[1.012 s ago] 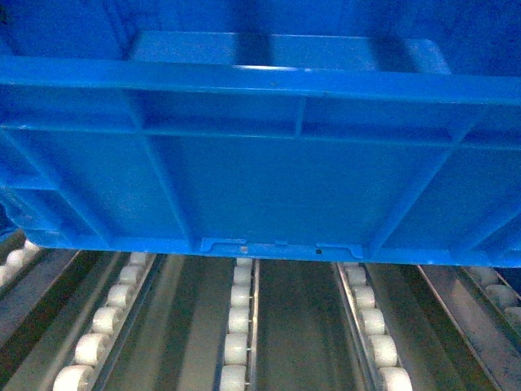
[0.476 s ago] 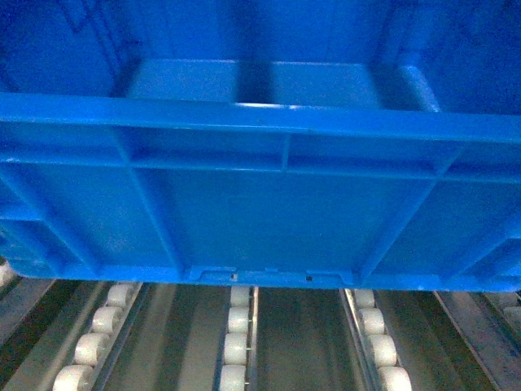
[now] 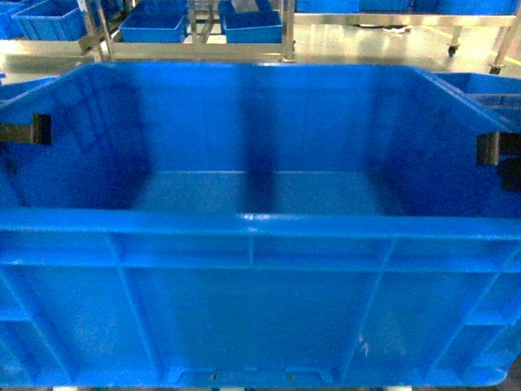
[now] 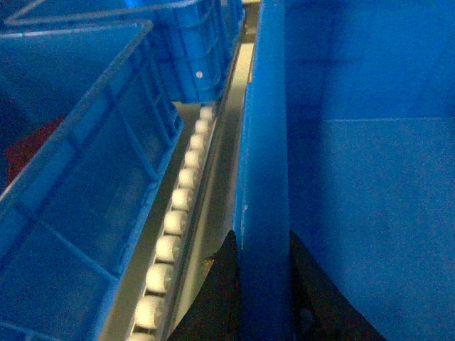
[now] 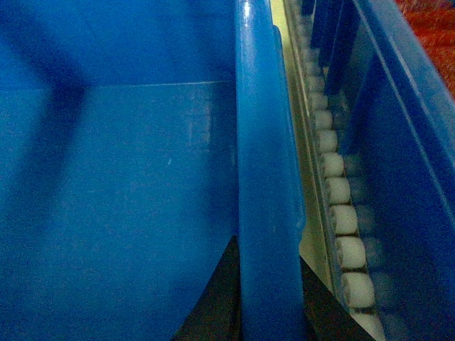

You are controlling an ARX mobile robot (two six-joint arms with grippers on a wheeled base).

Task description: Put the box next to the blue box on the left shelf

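Observation:
The box (image 3: 260, 285), a large bright-blue ribbed crate with nothing inside, fills the head view. My left gripper (image 4: 261, 238) is shut on its left wall rim (image 4: 263, 142), one black finger inside and one outside. My right gripper (image 5: 269, 245) is shut the same way on the right wall rim (image 5: 259, 142). Both show as dark clamps in the head view, the left gripper (image 3: 32, 130) and the right gripper (image 3: 492, 155). Another blue box (image 4: 78, 163) stands close on the left, with a row of the left shelf's white rollers (image 4: 181, 195) in the gap between.
A further blue crate (image 4: 192, 50) stands behind the left neighbour. On the right, a blue crate wall (image 5: 405, 142) runs alongside a roller rail (image 5: 341, 213). Beyond the box are metal racks (image 3: 285, 32) holding blue bins (image 3: 155, 24) on a shiny floor.
The box has dropped in the head view. The roller rails that showed beneath it are now hidden, and its inside and the racks behind have come into sight.

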